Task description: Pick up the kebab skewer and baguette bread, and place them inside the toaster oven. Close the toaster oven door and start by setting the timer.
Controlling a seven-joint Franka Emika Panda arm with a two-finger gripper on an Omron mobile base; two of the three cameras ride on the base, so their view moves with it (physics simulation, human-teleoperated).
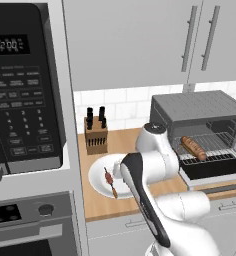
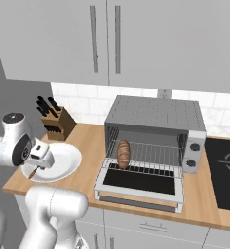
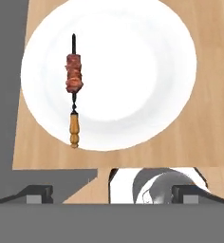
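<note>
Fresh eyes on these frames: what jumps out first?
The toaster oven on the counter, its door dropped open and the baguette bread already on its rack. Left of it, the kebab skewer lies on a white plate with the open gripper poised above.

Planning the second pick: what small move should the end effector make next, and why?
Probably lower the open end effector onto the kebab skewer: it lies on the white plate, while the baguette bread already sits inside the toaster oven.

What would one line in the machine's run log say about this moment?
stage: going for kebab skewer | pincer: open, above white plate | baguette bread: on toaster oven rack | toaster oven door: open
</note>
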